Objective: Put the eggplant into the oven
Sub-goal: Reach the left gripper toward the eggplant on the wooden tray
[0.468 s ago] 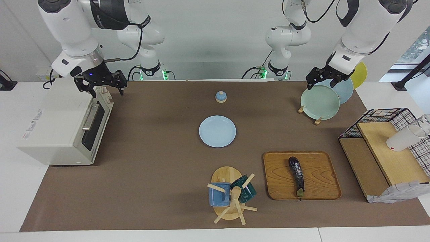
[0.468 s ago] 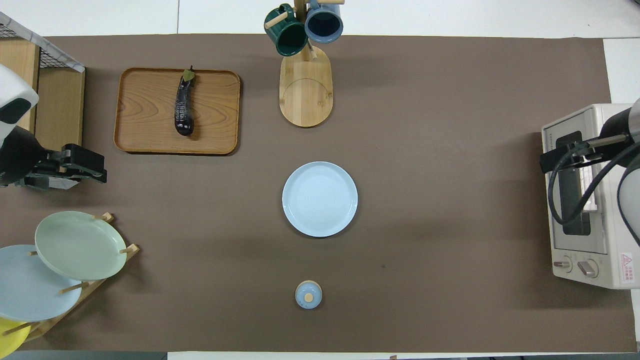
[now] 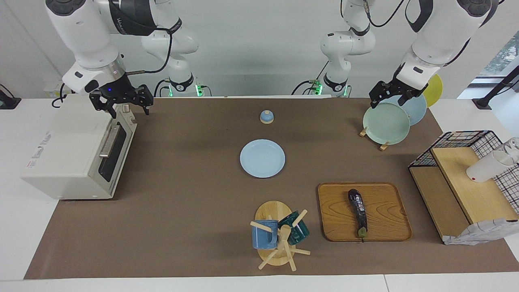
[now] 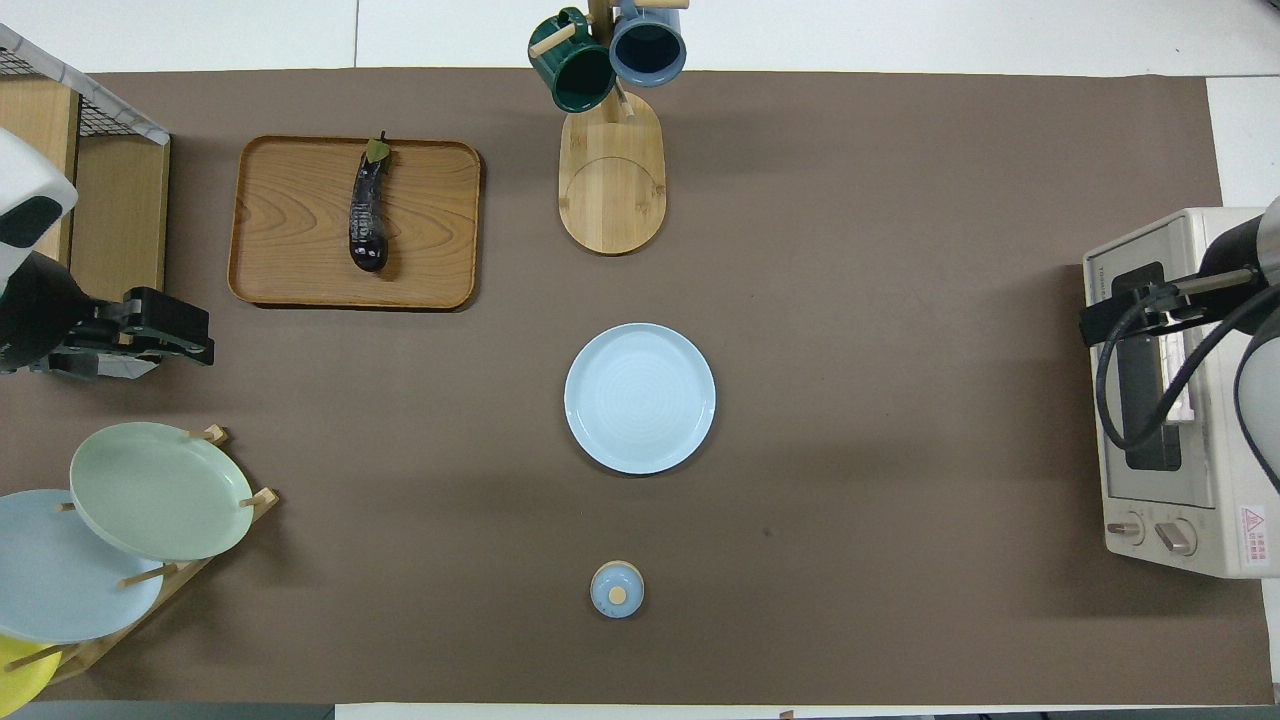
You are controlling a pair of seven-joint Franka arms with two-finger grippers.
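lay flat across the table, a brown mat (image 3: 182, 194) bearing everything else. stood at the right arm's end of that mat, a boxy cream-white toaster oven (image 3: 77, 150) with dark glass door shut and silver bar handle showing. sat at the left arm's end, a black wire basket with wooden boards (image 3: 466, 182), a white cup (image 3: 488, 166) lying tilted on its upper board. rested beside the basket, toward the table's middle and farther from the robots than the pale blue round plate (image 3: 262, 158), a rectangular wooden tray (image 3: 385, 211). lay crosswise on that tray, touching nothing else, the long glossy dark purple eggplant (image 3: 358, 211), green stem end pointing away from the robots. stood beside the tray a wooden mug tree (image 3: 279, 243) carrying a blue mug and a dark green one. leaned in a wooden rack near the left arm's base, a green plate (image 3: 386, 123), a blue one and a yellow one. sat nearest the robots at mid-table, a small blue lid with a wooden knob (image 3: 266, 117). hung over the oven's top corner by the door, the right gripper (image 3: 121, 106), fingers spread and empty. hovered between the plate rack and the basket, the left gripper (image 3: 389, 97), fingers parted and empty.
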